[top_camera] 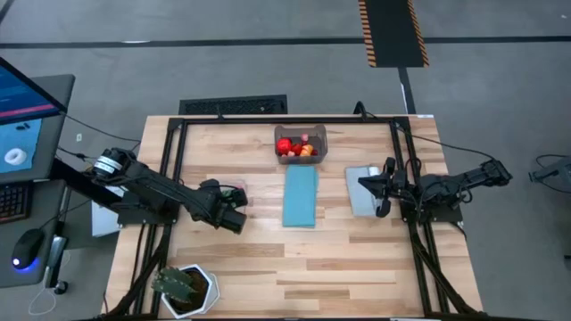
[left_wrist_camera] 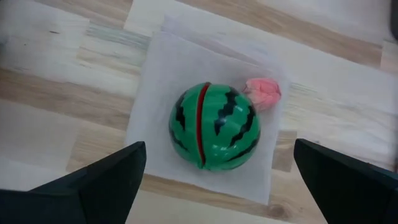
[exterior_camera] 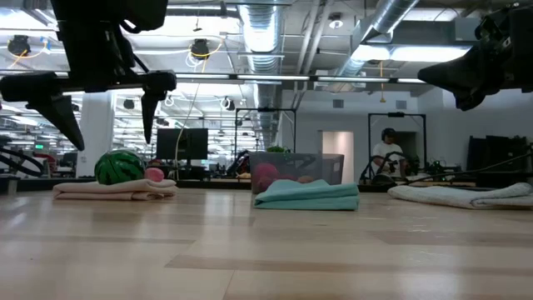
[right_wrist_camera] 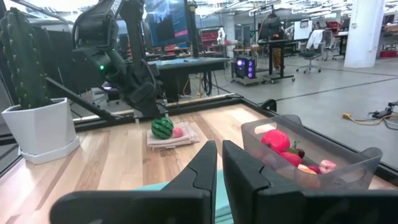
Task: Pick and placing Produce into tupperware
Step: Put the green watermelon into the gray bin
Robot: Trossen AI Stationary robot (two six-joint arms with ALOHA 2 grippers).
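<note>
While the left hand [left_wrist_camera: 211, 180] hovers spread over the toy watermelon [left_wrist_camera: 213, 126] on its cloth, left of the tupperware [top_camera: 301, 143], the right hand [right_wrist_camera: 217, 168] waits slightly open. Being round, the melon could roll off if only one finger touches it.

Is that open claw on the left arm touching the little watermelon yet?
Apart. The low view shows the left gripper hanging open above the watermelon, with clear space between its fingertips and the fruit.

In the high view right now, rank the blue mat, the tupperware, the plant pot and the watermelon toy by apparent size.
1. Blue mat, the longest shape.
2. Tupperware and plant pot: too alike to rank.
3. Watermelon toy: hidden under the left gripper here, so unrankable; the left wrist view shows it.
</note>
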